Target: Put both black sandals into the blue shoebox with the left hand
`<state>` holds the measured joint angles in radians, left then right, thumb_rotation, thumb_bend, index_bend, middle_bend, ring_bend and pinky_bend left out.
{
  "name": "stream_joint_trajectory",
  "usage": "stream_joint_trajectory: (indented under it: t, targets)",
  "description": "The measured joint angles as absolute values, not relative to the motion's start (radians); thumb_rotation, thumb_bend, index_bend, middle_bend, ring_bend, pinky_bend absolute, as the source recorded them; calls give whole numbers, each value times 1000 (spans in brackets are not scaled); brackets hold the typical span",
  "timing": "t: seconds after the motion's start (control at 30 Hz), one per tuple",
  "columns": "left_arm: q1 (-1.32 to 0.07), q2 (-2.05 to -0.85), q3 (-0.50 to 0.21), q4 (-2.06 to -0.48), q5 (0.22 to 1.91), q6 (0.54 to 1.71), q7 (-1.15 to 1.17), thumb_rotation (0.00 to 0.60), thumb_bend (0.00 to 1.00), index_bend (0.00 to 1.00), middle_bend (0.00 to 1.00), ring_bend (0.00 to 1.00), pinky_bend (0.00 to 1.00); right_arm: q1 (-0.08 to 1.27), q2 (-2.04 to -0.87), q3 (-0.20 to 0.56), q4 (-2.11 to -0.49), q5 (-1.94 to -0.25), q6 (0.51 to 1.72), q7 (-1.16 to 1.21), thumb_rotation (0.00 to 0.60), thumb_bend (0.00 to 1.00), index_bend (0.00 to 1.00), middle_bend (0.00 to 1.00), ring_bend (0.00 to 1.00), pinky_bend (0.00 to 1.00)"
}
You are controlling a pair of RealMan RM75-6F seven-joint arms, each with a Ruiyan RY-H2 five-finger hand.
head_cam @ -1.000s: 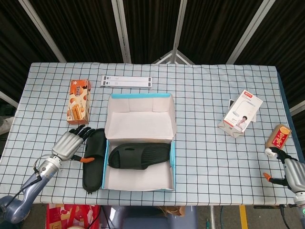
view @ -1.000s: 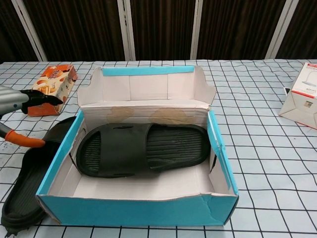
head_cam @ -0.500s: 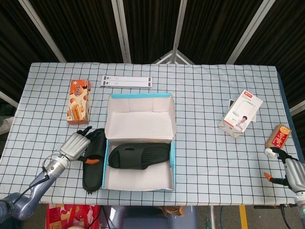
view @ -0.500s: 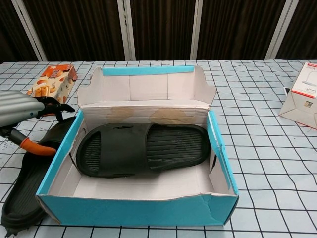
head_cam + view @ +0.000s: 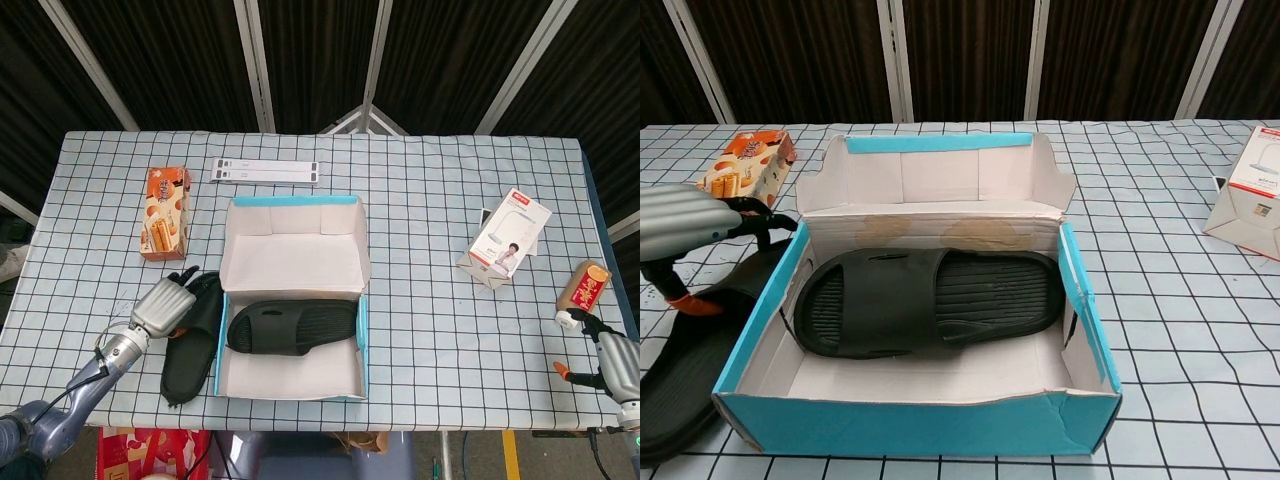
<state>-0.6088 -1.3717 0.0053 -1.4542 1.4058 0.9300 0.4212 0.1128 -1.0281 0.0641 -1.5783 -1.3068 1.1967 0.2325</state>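
Observation:
The blue shoebox (image 5: 362, 330) stands open in the middle of the table, its lid flap up at the back. One black sandal (image 5: 292, 326) lies flat inside it, also seen as the sandal in the box (image 5: 930, 300) in the chest view. The second black sandal (image 5: 188, 348) lies outside, against the box's left wall (image 5: 750, 335). My left hand (image 5: 165, 305) sits over this sandal's far end, fingers curled over its strap and thumb underneath, holding it; in the chest view that end of the outside sandal (image 5: 690, 365) shows between the fingers and thumb. My right hand (image 5: 612, 362) rests at the table's near right edge, holding nothing.
An orange snack box (image 5: 165, 212) lies just beyond my left hand. Two white strips (image 5: 265, 171) lie behind the shoebox. A white carton (image 5: 510, 235) and a brown bottle (image 5: 584, 285) sit on the right side.
My left hand has closed onto the outside sandal's far end. The sandal has swung, its near end shifting left and away from the box wall. The right hand has not moved.

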Motion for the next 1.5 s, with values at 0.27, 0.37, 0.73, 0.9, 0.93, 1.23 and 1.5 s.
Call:
stream_joint_trajectory:
  t: [0.27,0.37,0.73,0.9,0.93,1.23,1.5]
  targets:
    - [-610,-1387,2,-1445,1403,941,430,600,344,93,337,94,292,113,-1027,63,-1577,-1306,1194,236,600,233,206,238,309,309]
    - [-613,-1392,2,-1443,1399,938,440,600,349,104,368,94,292,113,-1026,62,-1579,-1307,1193,236,600,234,206,237,309,308]
    - [-599,-1351,9,-1477,1424,996,478,600,424,148,415,95,292,113,-1024,62,-1579,-1306,1189,239,600,233,205,237,309,307]
    - [-572,-1237,23,-1573,1451,1058,548,600,424,148,411,94,283,112,-1022,60,-1586,-1311,1194,239,600,233,205,237,309,308]
    - [-567,-1211,27,-1595,1458,1069,562,600,424,148,411,94,279,111,-1021,60,-1587,-1312,1195,238,600,233,205,237,309,308]
    - [-527,-919,58,-1778,1648,1222,701,600,424,148,415,94,277,113,-1021,60,-1592,-1310,1192,236,600,233,205,237,309,308]
    - [-602,-821,-51,-1888,1883,1318,772,600,421,147,416,94,278,112,-1018,58,-1592,-1314,1191,247,600,233,206,238,309,308]
